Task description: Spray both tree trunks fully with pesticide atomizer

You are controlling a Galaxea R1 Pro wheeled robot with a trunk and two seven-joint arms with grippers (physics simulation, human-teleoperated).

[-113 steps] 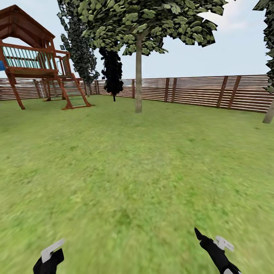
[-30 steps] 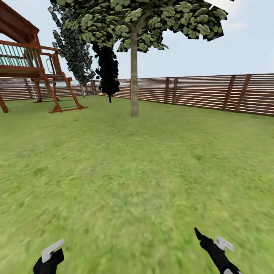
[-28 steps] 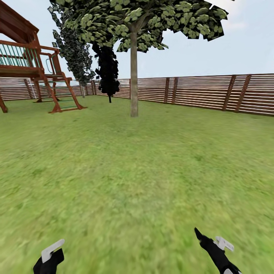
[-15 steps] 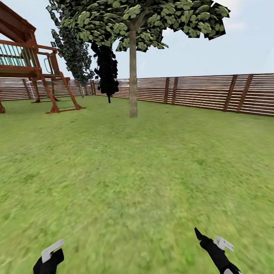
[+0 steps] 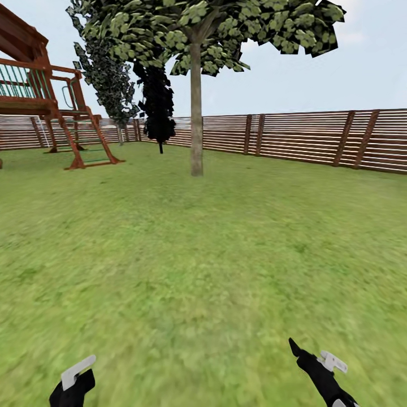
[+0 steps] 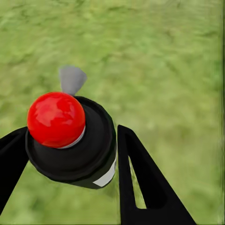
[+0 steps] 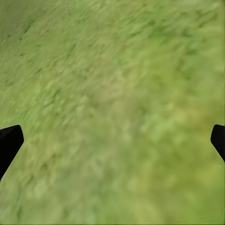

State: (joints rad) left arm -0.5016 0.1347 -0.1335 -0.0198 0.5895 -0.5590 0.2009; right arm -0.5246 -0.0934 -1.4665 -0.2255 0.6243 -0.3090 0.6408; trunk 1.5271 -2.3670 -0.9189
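In the left wrist view, the pesticide atomizer point(image 6: 86, 154) is a black body with a red round cap and a small grey spout, held over grass. My left gripper point(image 6: 70, 133) is shut on it, one black finger on each side. In the head view that gripper point(image 5: 72, 387) sits low at the left edge and my right gripper point(image 5: 308, 359) low at the right. The right gripper point(image 7: 112, 140) is open over bare lawn, fingertips far apart. One tree with a pale straight trunk point(image 5: 196, 113) stands ahead on the lawn; the other tree is out of view. No whitish speckles show on the trunk.
A brown slatted fence point(image 5: 294, 135) rings the lawn behind the tree. A wooden play tower with a ladder point(image 5: 62, 107) stands at the left. A dark thin-trunked tree point(image 5: 158, 102) and a leafy one point(image 5: 107, 73) stand near the fence. Open grass point(image 5: 203, 254) lies between me and the trunk.
The whole view has shifted: the pale trunk is a little nearer and the play tower has slid left, so the camera moved. Both grippers hold the same pose.
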